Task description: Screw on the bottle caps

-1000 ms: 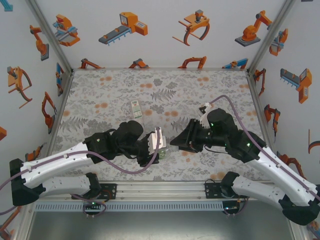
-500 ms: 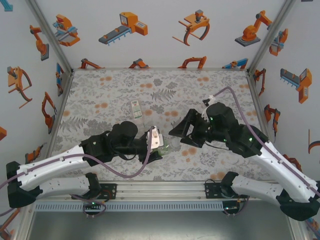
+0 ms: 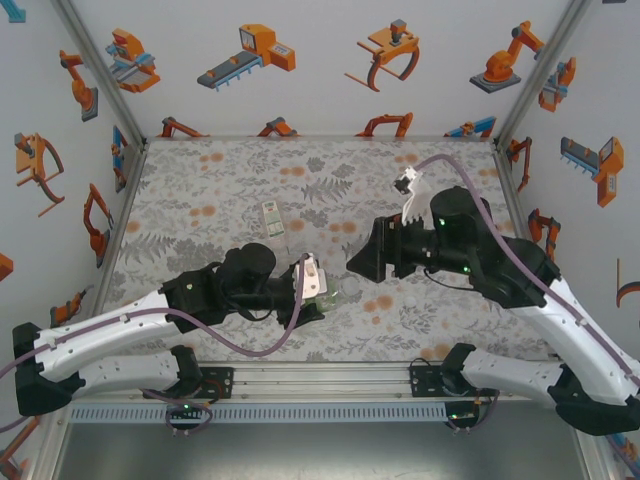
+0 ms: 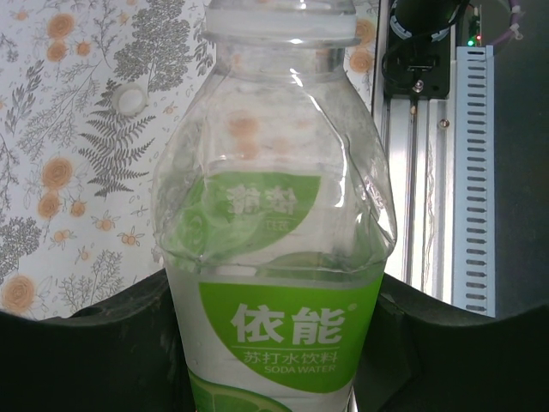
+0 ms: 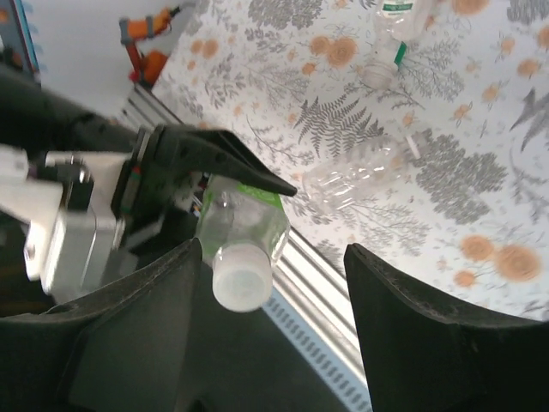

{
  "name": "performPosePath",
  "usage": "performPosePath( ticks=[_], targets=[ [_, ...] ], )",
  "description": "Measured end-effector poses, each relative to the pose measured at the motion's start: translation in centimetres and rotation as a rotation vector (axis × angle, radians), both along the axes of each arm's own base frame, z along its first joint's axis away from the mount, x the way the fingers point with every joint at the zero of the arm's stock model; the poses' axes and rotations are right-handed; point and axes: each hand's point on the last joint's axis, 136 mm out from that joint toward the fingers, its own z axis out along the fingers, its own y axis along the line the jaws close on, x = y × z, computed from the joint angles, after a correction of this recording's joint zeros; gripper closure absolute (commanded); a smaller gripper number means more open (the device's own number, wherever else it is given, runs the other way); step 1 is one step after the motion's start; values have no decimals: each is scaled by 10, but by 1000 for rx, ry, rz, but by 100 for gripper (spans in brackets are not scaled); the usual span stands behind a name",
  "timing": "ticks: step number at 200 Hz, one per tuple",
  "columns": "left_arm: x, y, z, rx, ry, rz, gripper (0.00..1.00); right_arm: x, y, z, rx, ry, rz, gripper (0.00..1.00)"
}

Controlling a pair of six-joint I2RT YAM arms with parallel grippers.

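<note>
My left gripper is shut on the green-labelled bottle, held on its side above the table. A white bottle cap sits on its neck. My right gripper is open just beyond that cap, which lies between the fingers, close to the left one. A plain clear bottle lies on the table beyond. The white-and-green labelled bottle lies further back. A loose cap rests on the table.
The metal rail runs along the table's near edge, just below the held bottle. Both arms meet over the table's front middle. White walls with orange robot pictures close in the floral table at the left, back and right.
My right gripper has opened off the cap and risen. My left gripper turned the bottle a little, then held still.
</note>
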Motion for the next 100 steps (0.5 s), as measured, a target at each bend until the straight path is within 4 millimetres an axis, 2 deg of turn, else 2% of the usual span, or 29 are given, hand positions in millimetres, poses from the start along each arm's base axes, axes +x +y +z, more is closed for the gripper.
performPosePath(
  ticks=[38,66,100],
  targets=[
    [-5,0,-4,14,18,-22,100,-41,1,12,-35,-296,335,40],
    [-8,-2,-9,28,35,-42,100,-75,-1,6,-29,-496,579,40],
    [-11,-3,-16,48,56,-62,100,-89,3,-6,-26,-619,730,44]
  ],
)
